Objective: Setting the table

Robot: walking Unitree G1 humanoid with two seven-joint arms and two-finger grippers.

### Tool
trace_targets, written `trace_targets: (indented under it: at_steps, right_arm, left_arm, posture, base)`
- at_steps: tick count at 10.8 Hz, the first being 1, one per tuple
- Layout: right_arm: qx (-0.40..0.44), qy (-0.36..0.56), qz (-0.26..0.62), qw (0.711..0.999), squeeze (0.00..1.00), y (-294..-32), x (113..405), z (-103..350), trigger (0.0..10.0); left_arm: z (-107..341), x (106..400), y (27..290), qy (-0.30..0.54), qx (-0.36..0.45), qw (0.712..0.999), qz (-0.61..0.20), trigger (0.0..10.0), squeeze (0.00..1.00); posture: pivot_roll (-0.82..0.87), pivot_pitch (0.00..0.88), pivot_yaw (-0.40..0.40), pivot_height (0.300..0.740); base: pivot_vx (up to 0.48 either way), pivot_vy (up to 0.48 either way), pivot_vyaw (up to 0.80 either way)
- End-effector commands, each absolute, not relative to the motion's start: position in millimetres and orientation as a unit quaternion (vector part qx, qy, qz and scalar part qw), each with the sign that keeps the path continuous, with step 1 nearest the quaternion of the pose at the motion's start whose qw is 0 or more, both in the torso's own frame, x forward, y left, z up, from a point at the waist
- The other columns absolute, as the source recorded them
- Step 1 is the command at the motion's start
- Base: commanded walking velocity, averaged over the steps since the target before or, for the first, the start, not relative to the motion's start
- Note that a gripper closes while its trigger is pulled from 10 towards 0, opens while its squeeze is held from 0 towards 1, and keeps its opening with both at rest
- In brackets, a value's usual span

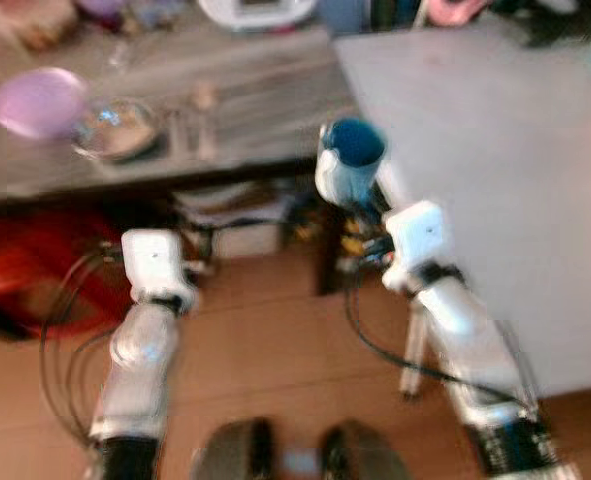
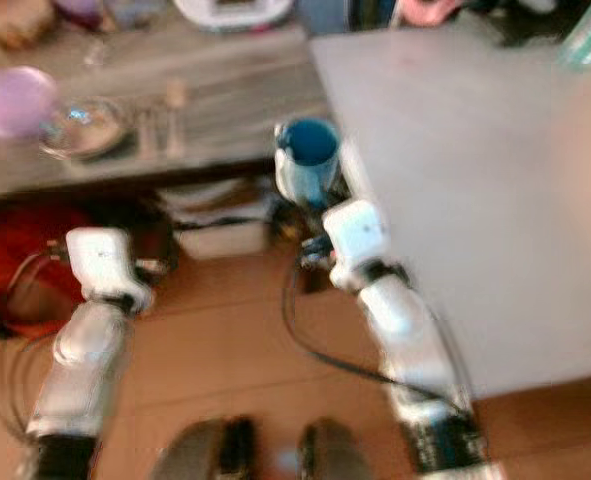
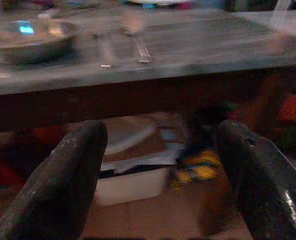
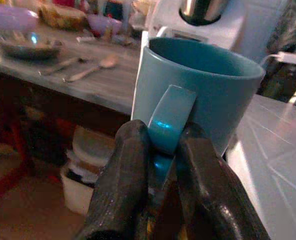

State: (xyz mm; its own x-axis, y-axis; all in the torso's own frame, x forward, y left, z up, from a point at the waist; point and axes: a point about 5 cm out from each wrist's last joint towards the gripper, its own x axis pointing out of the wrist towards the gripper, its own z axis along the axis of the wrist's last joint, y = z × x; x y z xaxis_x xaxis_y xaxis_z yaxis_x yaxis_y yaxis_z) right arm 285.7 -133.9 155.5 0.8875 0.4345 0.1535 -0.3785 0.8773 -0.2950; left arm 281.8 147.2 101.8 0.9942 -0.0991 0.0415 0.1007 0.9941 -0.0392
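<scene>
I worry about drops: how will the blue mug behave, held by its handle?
The mug looks rigid and probably ceramic, so fragile if dropped. The right gripper pinches only its handle, so it may swing or tilt. The glaze looks shiny, possibly slippery.

Upright blue mug (image 4: 198,95), handle claw-pinched

The picture is blurring with motion. The right arm (image 2: 395,320) is reaching forward, holding a blue mug (image 2: 308,158) upright at the corner where a grey wooden table (image 2: 225,90) is meeting a pale table (image 2: 475,200). The left arm (image 2: 90,320) is hanging over the brown floor (image 2: 225,340), beside something red (image 2: 15,260). On the wooden table a metal bowl (image 2: 83,128), cutlery (image 2: 160,125) and a purple bowl (image 2: 10,100) are lying. A white bin (image 2: 220,235) is sitting under it.
</scene>
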Motion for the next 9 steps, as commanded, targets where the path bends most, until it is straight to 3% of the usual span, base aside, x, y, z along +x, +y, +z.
trace_targets:
  at_steps: [1, 4, 8, 9]
  right_arm:
    - [-0.129, -0.129, 0.210, 0.961, 0.00, -132.9, 286.0, 164.4, 0.0]
    - [-0.133, -0.132, 0.191, 0.963, 0.00, -138.2, 289.6, 166.9, 0.0]
    - [-0.136, -0.133, 0.183, 0.965, 0.00, -139.3, 289.6, 167.2, 0.0]
    - [-0.140, -0.139, 0.174, 0.965, 0.00, -141.3, 291.2, 171.4, 8.1]
  left_arm:
    - [99.8, 281.2, 152.8, -0.016, -0.007, 0.999, -0.042, 10.0, 0.00]
    - [99.3, 283.7, 149.8, -0.016, -0.004, 0.999, -0.042, 10.0, 0.00]
    - [101.7, 284.4, 145.1, -0.025, -0.007, 0.999, -0.041, 10.0, 0.00]
    - [104.1, 283.8, 144.6, -0.032, 0.001, 0.999, -0.043, 10.0, 0.00]
  posture:
    - [-0.06, 0.131, 0.030, 0.740]
    - [-0.06, 0.133, 0.032, 0.740]
    - [-0.06, 0.137, 0.033, 0.740]
    - [-0.06, 0.137, 0.034, 0.740]
  base:
    - [0.000, 0.435, 0.00]
    - [0.341, 0.326, 0.00]
    - [0.480, 0.000, 0.00]
    - [0.480, 0.000, 0.00]
